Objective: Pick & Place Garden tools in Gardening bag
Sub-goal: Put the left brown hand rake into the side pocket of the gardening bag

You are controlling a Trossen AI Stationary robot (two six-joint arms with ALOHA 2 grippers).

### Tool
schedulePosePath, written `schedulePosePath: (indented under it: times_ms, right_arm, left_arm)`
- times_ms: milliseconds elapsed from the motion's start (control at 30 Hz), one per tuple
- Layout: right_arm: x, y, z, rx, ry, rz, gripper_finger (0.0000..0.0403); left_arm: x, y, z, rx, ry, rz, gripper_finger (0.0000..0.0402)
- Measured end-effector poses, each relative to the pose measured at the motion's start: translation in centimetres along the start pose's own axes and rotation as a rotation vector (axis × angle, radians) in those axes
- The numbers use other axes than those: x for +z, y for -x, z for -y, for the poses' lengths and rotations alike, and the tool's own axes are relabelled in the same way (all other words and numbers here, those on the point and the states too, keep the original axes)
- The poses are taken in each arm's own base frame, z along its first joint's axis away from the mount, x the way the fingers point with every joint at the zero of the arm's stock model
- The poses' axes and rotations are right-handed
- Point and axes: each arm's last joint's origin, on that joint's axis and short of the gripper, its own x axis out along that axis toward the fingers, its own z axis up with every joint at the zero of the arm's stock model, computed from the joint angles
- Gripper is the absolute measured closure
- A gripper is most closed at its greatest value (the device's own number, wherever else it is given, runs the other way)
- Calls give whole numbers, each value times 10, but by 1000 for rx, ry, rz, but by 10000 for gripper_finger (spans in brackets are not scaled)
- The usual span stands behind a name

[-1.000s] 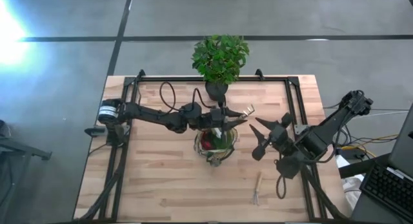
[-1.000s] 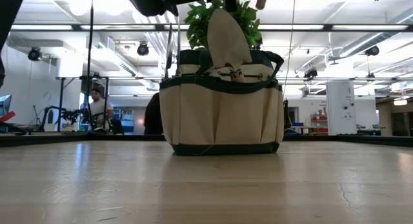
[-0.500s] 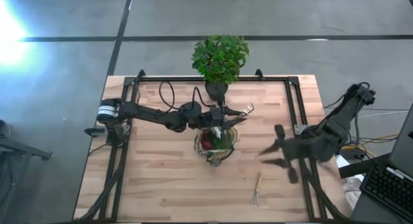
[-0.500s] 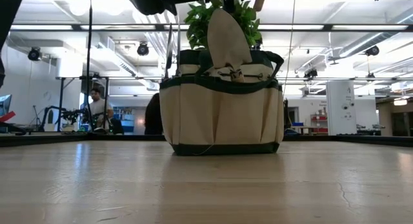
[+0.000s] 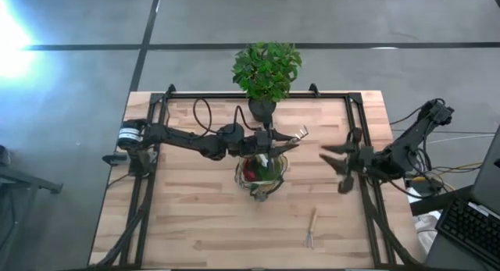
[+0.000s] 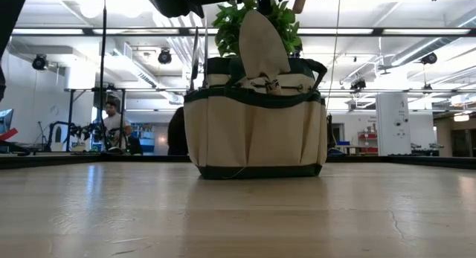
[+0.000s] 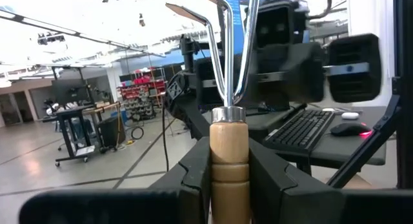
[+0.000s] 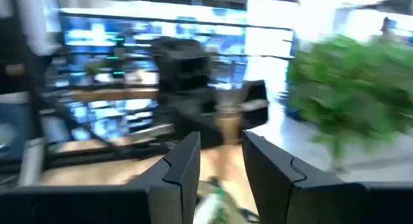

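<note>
The khaki gardening bag (image 5: 262,176) with dark green trim stands mid-table; it also shows in the low view (image 6: 253,131). A red item (image 5: 249,174) lies inside it. A cream-coloured trowel blade (image 6: 262,42) sticks up out of it. My left gripper (image 5: 271,143) is above the bag's far rim, shut on a wooden-handled rake (image 5: 299,133). My right gripper (image 5: 339,163) is open and empty in the air near the table's right edge. A wooden-handled fork (image 5: 311,226) lies flat on the table, near right of the bag. My left gripper pinches the rake's wooden handle (image 7: 228,161) between its two fingers (image 7: 195,175), just below the metal collar. The fingers come level from the table's left. The metal tines (image 7: 227,43) stick out past the fingertips, clear of the bag.
A leafy potted plant (image 5: 266,70) stands at the table's far edge behind the bag. A black frame rail (image 5: 355,130) runs along the table's sides. Bare wood (image 5: 195,216) lies near and left of the bag. People and equipment show in the room beyond.
My right gripper has drawn back from beside the bag toward the table's right edge, swinging first toward the near edge and then toward the far edge while turning; it stays open. My left gripper, the rake and the bag have kept still.
</note>
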Motion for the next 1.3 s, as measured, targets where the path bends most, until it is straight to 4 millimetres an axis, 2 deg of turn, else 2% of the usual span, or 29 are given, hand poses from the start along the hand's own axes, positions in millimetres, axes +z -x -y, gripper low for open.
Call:
schedulePosePath:
  times_ms: [67,400,700,833,1300]
  right_arm:
    - [-1,-3,2,-55,-14,-3,290]
    - [-6,-28,-4,-86,8,-23,290]
    - [-1,-42,0,-149,8,-17,225]
    - [-4,-48,2,-133,-21,-16,208]
    - [-16,-81,-5,-131,-23,19,230]
  left_arm:
    - [0,0,0,-1,0,-3,331]
    - [0,0,0,0,0,-2,331]
    - [-1,0,0,-2,-1,-6,331]
    - [-1,0,0,-1,-1,-6,331]
    - [-1,0,0,-1,-1,-9,331]
